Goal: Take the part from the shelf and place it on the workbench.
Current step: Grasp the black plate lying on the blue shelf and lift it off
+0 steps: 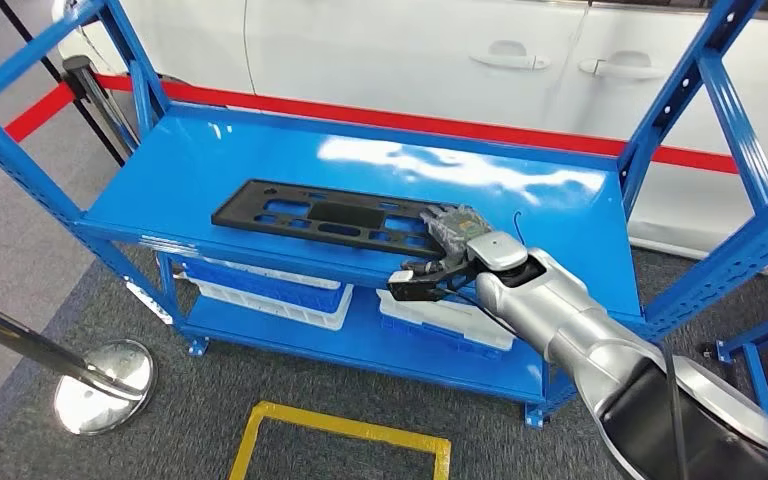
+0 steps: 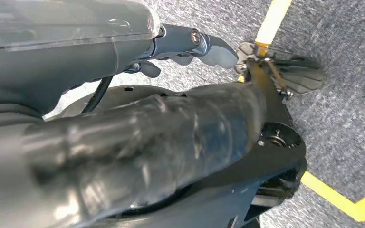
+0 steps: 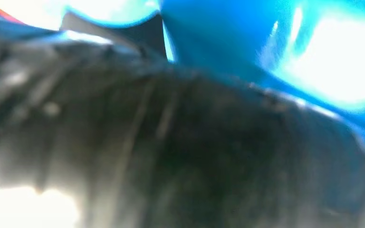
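While one black part [image 1: 325,216] lies mid-frame on the shelf [image 1: 200,170], my right hand [image 1: 452,228] rests on its right end; grip unclear.

Head view aimed down from high at the blue shelf [image 1: 360,170], shelf shared blurred, very close, by right wrist view, left wrist view faced floorward.

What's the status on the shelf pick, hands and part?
Right hand on the near end of the black part, grip unconfirmed. Part flat on the blue shelf top. Left hand hangs over the floor, empty. Nothing blocking.
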Controlling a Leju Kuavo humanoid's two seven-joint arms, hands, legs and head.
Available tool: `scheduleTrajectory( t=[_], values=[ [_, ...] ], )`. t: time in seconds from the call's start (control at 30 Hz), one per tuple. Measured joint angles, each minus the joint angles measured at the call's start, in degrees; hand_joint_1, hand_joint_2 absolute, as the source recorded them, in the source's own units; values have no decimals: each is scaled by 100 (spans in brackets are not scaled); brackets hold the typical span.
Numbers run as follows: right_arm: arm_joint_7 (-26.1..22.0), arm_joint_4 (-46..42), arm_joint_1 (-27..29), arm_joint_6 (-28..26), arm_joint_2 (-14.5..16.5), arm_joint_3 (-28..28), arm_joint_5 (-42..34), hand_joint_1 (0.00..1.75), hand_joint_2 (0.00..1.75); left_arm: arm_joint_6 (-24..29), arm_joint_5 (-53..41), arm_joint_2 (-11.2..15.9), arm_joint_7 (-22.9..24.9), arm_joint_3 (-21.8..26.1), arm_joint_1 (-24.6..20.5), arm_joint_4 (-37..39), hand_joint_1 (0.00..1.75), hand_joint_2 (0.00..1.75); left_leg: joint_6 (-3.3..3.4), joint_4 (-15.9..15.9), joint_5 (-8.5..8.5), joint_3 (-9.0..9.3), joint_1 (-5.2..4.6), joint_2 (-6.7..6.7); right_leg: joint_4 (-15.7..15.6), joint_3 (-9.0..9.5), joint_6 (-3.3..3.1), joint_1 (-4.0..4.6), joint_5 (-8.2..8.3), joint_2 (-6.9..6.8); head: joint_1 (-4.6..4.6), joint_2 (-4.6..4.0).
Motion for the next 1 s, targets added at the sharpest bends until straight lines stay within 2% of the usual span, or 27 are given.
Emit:
scheduleTrajectory(
  t=[0.07,0.1,0.13,0.17,0.23,0.27,0.3,0.4,0.47,0.5,0.57,0.6,0.63,0.67,0.73,0.8,0.87,0.93,0.97,1.0],
  values=[
    [1,64,96,-41,11,1,-8,0,0,-9,0,0,-13,-16,0,0,0,0,3,730,-316,-353,-16,1,8,4,-51,33,-15,-3,-4,1],
    [0,86,139,-63,15,2,-10,0,0,-11,-1,0,-15,-26,2,0,0,0,5,963,-367,-474,-25,1,19,4,-65,52,-24,-3,-3,1],
    [0,105,169,-85,16,2,-14,0,0,-16,-3,0,-17,-34,4,0,0,0,13,1007,-314,-505,-33,1,33,5,-75,68,-34,-1,-3,1],
    [0,120,184,-111,17,2,-18,0,0,-25,-5,0,-16,-42,5,0,0,0,30,833,-161,-427,-38,2,50,8,-80,81,-46,4,-3,1],
    [0,145,187,-156,17,2,-22,0,0,-50,6,2,10,-62,5,0,0,0,88,146,184,-92,-57,2,101,7,-69,102,-81,13,-3,1],
    [3,161,187,-174,15,2,-22,0,0,-63,24,2,37,-70,2,0,0,0,114,-149,275,51,-72,0,133,-5,-52,114,-99,16,-3,1],
    [7,178,186,-192,14,2,-22,0,0,-73,43,3,70,-76,0,0,0,0,133,-316,298,131,-89,-2,155,-18,-29,118,-110,16,-1,1],
    [19,221,179,-219,10,1,-18,0,0,-95,93,1,176,-80,7,0,0,0,178,-419,297,178,-101,-1,160,-23,44,113,-112,22,2,1],
    [19,245,164,-220,8,0,-14,0,0,-103,120,0,219,-82,10,0,0,0,230,-479,333,211,-67,15,308,-77,114,101,-234,22,4,1],
    [19,258,160,-220,6,0,-14,0,0,-108,127,-1,228,-82,7,0,0,0,250,-500,346,222,-56,23,525,-172,152,82,-371,21,6,1],
    [19,286,173,-219,4,0,-14,0,0,-120,128,-2,224,-83,0,0,0,0,267,-505,348,221,-56,26,1182,-479,221,35,-689,18,7,1],
    [19,299,189,-221,3,0,-14,0,0,-128,126,-2,217,-84,0,0,0,0,267,-504,346,221,-53,27,1453,-612,247,10,-771,16,7,1],
    [19,309,202,-226,2,0,-14,0,0,-137,121,-2,207,-89,3,0,0,0,264,-503,342,223,-46,27,1564,-669,269,-16,-753,14,7,1],
    [19,315,208,-233,1,-1,-17,0,0,-143,114,-2,195,-98,5,0,0,0,257,-500,338,227,-35,27,1462,-625,288,-41,-630,10,7,1],
    [16,321,209,-249,-7,-4,-24,0,0,-155,95,-3,174,-120,6,0,0,0,222,-488,319,239,-12,23,810,-311,316,-84,-270,0,7,1],
    [12,323,211,-267,-13,-7,-27,0,87,-161,77,-4,160,-136,-1,0,0,0,153,-473,309,232,-15,12,262,-59,297,-67,-107,-1,6,0],
    [11,325,216,-285,-15,-7,-34,0,175,-165,66,-6,147,-155,-5,0,0,0,71,-491,323,229,-26,3,146,-23,229,-22,-115,8,1,0],
    [24,323,221,-290,-15,-22,-78,0,175,-167,59,-8,138,-178,-3,0,0,0,7,-492,302,237,-17,4,108,2,142,-30,-92,8,-3,0],
    [36,323,221,-286,-14,-38,-107,0,175,-167,57,-8,133,-187,-3,0,0,0,-9,-398,228,200,-12,5,78,23,92,-37,-78,-1,-4,0],
    [46,323,223,-282,-12,-57,-131,41,175,-167,55,-7,130,-196,-4,0,0,0,-15,-185,95,105,-10,6,49,43,50,-46,-66,-12,-5,0]
  ],
)
